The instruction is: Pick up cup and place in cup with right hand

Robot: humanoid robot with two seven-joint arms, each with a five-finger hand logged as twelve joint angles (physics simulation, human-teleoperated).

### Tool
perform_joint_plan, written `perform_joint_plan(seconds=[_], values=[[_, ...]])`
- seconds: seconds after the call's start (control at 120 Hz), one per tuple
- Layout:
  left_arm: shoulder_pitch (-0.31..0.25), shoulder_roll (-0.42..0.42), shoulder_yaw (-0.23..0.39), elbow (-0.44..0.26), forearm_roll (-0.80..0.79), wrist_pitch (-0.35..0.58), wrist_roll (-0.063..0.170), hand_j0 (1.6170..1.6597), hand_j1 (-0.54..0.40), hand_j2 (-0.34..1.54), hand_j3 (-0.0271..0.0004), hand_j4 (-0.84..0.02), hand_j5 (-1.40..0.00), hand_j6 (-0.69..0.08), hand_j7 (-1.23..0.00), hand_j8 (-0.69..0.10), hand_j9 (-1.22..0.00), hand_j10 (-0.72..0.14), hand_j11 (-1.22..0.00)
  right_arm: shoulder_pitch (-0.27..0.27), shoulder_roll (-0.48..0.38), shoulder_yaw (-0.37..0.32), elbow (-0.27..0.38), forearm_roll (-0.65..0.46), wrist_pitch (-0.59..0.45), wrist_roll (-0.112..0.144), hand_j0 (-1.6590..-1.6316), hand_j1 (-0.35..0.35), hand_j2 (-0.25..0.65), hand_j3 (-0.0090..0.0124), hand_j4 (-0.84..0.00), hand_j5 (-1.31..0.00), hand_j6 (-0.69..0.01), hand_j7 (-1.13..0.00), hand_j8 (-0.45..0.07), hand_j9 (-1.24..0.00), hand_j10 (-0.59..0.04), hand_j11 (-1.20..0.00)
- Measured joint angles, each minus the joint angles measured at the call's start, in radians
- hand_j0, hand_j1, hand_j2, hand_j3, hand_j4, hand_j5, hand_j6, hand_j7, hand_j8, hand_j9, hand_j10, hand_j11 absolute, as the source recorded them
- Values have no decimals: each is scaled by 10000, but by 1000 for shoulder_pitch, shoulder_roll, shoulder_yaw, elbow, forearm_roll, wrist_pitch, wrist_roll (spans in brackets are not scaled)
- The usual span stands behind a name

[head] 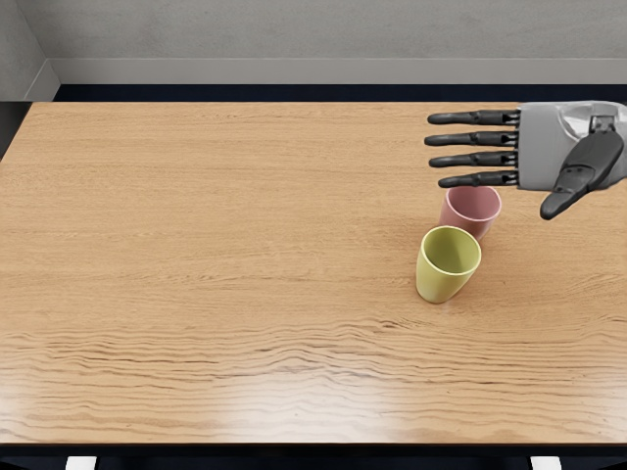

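Extending in from the right edge, the right hand [546, 147] lies level across the upper right of the view, its four fingers [475, 139] straight, nearly parallel and pointing left, with slim gaps between them. The thumb [586, 168] stands well away from them, angled down and to the left, so the hand is wide and grasps nothing. Its fingers and thumb are dark, smooth and jointed; the body is a pale grey, squared shell.

Below the fingers in the view is the pink cup [475, 225], upright on the table [216, 255], part of its far rim near the lowest finger. The yellow-green cup [441, 278] stands upright in front of it, slightly to the left, overlapping its lower part; whether they touch I cannot tell. Both have round mouths, smooth plain walls and a taper toward the base. The table is light brown wood with wavy grain and a soft shine along the near side. Behind it rises a mottled grey wall [294, 29].
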Motion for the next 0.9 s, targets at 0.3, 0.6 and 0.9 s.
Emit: perform_joint_plan(seconds=[0.3,0.6,0.9], values=[[3,0,1,2,0,0,0,16581,3491,3,-1,-4,-1,-6,0,-5,0,-4,0,79,44,0,-6,-138,0,0,-16581,-3093,-71,0,-284,-421,-272,-427,-286,-422,-299,-423],[-2,0,3,1,0,0,0,16581,3491,2,-1,-3,0,-4,0,-4,0,-2,0,384,230,-241,-35,-470,0,0,-16581,-3098,-69,0,-320,-425,-317,-427,-321,-425,-324,-425],[3,0,1,1,0,0,0,16581,3491,1,0,-3,-1,-4,0,-4,0,-3,0,641,377,-542,-64,-618,-111,0,-16581,-3097,-69,0,-339,-428,-342,-427,-340,-427,-337,-427]])
